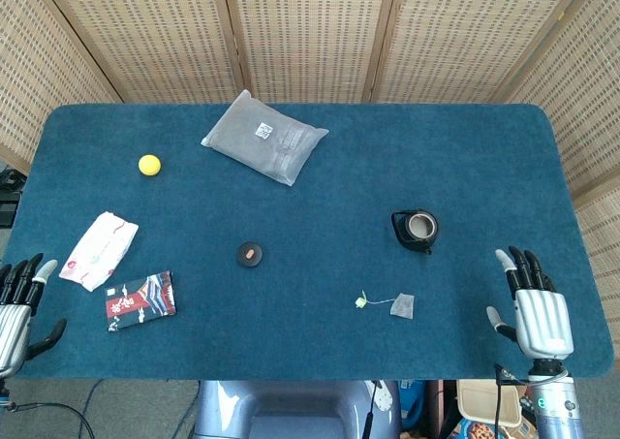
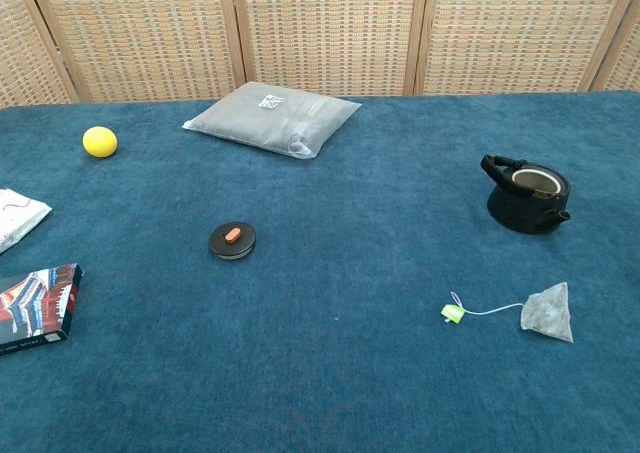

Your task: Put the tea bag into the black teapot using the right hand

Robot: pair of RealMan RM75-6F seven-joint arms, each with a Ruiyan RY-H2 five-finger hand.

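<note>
The tea bag (image 1: 402, 306) (image 2: 549, 311) lies flat on the blue table, its string running left to a small green tag (image 1: 360, 302) (image 2: 453, 313). Behind it stands the black teapot (image 1: 416, 231) (image 2: 526, 195), lid off and mouth open. Its round black lid (image 1: 251, 254) (image 2: 232, 239) lies apart, near the table's middle. My right hand (image 1: 536, 308) hovers over the front right edge, fingers spread, holding nothing, well right of the tea bag. My left hand (image 1: 17, 305) hovers over the front left corner, also spread and empty. Neither hand shows in the chest view.
A grey pouch (image 1: 263, 137) (image 2: 272, 119) lies at the back centre. A yellow ball (image 1: 148, 164) (image 2: 99, 141) is at the back left. A white packet (image 1: 99, 250) and a dark printed box (image 1: 141, 299) (image 2: 32, 307) lie front left. Wicker screens (image 1: 310, 32) stand behind the table.
</note>
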